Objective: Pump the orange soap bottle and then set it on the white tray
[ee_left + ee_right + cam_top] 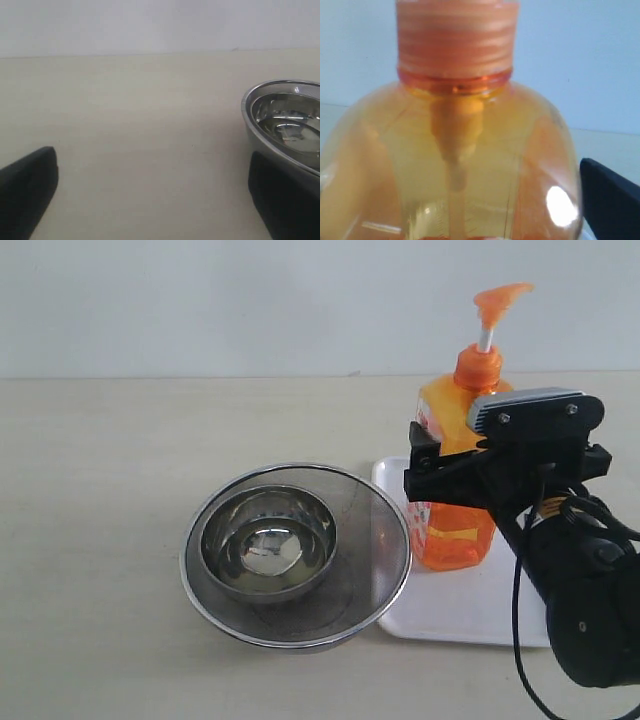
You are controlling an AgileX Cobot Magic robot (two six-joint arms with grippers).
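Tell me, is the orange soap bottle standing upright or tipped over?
Upright: the orange soap bottle stands on the white tray, its pump head straight above the body.

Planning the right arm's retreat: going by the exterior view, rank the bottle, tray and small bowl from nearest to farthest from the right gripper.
1. Bottle: standing between the jaws of the right gripper, upright on the tray.
2. Tray: just below the gripper, under the bottle.
3. Small bowl: farthest, toward the view's left, nested in the large bowl.

A small steel bowl sits inside a large steel bowl.
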